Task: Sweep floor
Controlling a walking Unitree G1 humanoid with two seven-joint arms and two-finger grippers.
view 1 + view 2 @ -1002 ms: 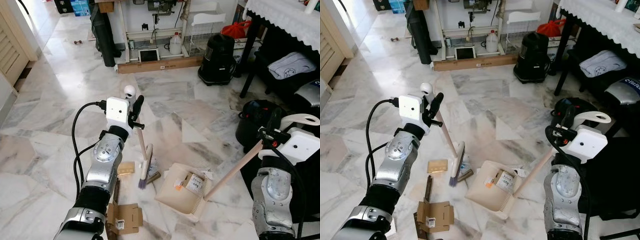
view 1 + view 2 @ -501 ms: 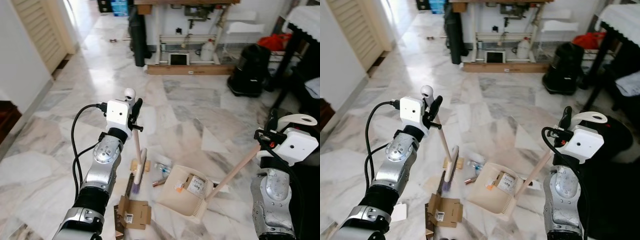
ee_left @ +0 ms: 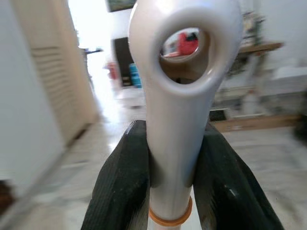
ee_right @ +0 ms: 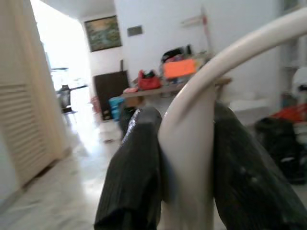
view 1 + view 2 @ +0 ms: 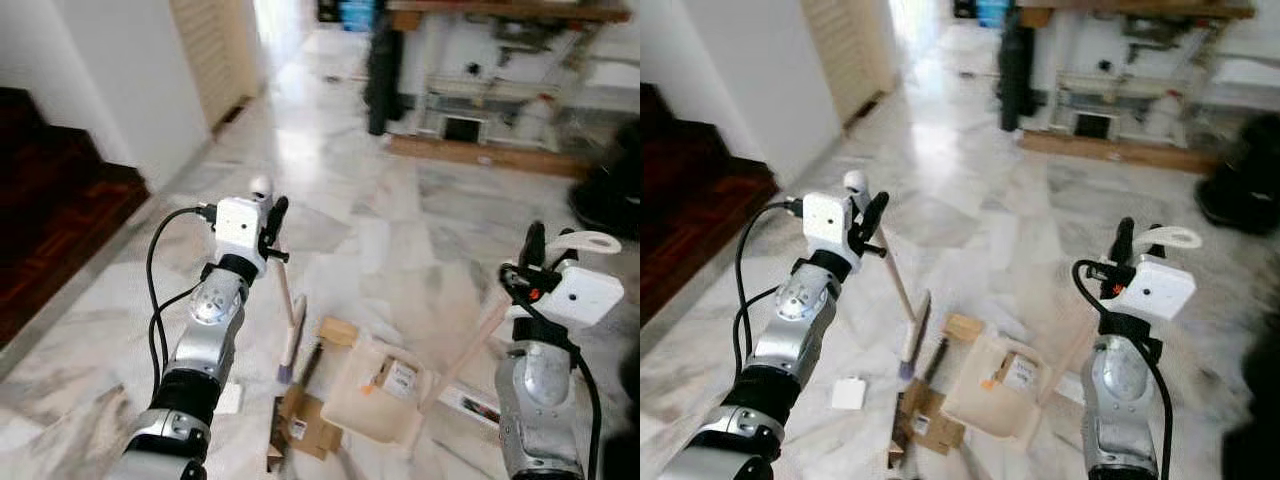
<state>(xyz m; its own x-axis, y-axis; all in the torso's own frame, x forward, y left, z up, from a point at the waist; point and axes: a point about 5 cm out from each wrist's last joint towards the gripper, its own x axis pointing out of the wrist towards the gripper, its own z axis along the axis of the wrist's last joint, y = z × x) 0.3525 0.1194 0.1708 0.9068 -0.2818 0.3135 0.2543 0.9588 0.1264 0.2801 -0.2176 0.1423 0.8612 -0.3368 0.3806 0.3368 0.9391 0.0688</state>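
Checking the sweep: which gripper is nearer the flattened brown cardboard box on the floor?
Left. The left gripper is above-left of the cardboard box; the right gripper is far right.

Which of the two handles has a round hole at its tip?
The broom handle in the left tool; the dustpan handle in the right tool ends in a curved hook.

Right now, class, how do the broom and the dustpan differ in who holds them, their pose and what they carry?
The broom is clamped in the left gripper, its handle near upright. The dustpan is held by the right gripper, its handle slanting. The dustpan holds a small labelled box; the broom carries nothing. Both are pale, long-handled, and held off the floor.
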